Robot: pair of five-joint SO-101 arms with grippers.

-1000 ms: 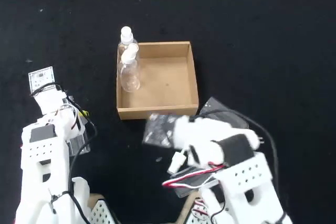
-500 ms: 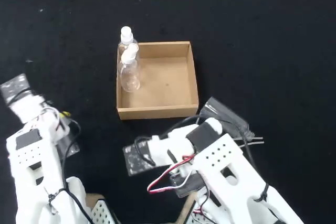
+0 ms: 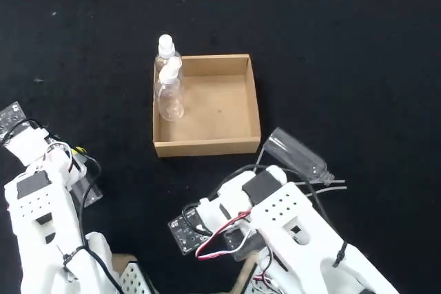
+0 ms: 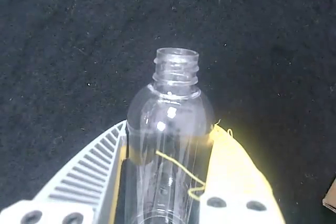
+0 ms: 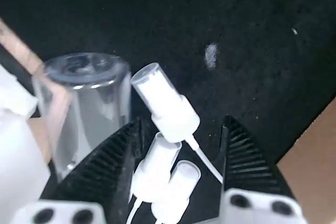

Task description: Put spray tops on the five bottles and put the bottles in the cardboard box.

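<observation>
My left gripper (image 4: 169,129) is shut on a clear uncapped bottle (image 4: 168,114) with its open neck pointing away over the black table; that arm (image 3: 41,197) is at the near left. My right gripper (image 5: 181,124) stands open just above three loose white spray tops (image 5: 165,106), which lie between its fingers. A clear bottle (image 5: 84,103) is beside them. In the high view a topless clear bottle (image 3: 296,155) lies right of the cardboard box (image 3: 253,101). Two bottles with spray tops stand at the box's left wall (image 3: 169,94) and back left corner (image 3: 165,49).
The right arm (image 3: 289,218) with its red and white wires covers the near middle of the table. Thin white tubes (image 3: 334,184) lie by the lying bottle's neck. The arm bases sit at the near edge. Black cloth (image 3: 358,67) stretches far and right of the box.
The right arm has drawn back from the box's front toward the near edge, uncovering the lying bottle. The left arm has swung left and nearer with its bottle.
</observation>
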